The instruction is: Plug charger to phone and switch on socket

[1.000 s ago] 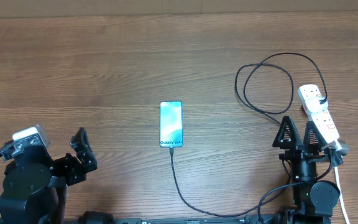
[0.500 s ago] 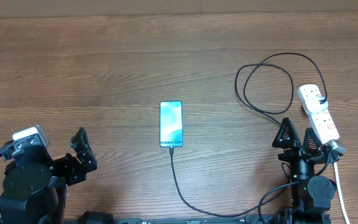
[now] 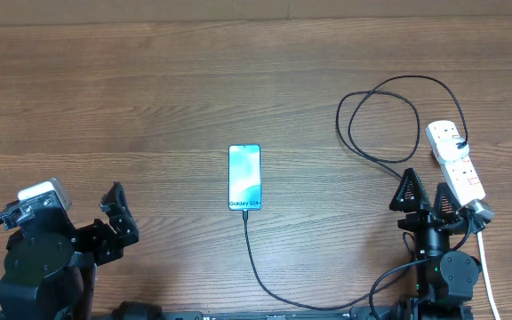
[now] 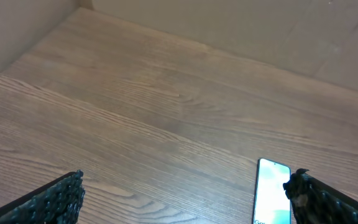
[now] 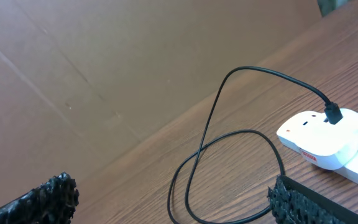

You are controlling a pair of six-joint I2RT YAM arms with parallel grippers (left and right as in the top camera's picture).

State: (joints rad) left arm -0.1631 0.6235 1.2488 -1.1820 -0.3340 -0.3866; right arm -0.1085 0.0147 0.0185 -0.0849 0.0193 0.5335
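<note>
right hand: fingers spread wide, nothing between them; well above the near edge of the surface, just beside the near end of the socket
left hand: equally wide and empty; near-left corner, well apart from the phone
socket: white strip on the right side; a white charger plug sits in its far end, with the black cable plugged into it; whether any red switch is on, I cannot tell
charger: thin black cable looping beyond the right hand, then running along the near edge up to the phone's near end; the tip seems to meet the phone, but how firmly it sits is too small to tell
phone: middle of the surface, blue screen up, lettered end toward the robot
risk, switch: a wide finger is coarse for a small rocker; an off-centre press could shove the strip sideways or tip the wrong switch
risk, cable: the loop lies close to the right hand's likely path; a snagged finger could tug the tip loose or drag the phone
risk, white cord: it runs beside the right arm; the arm could catch it and pull the strip askew
</note>
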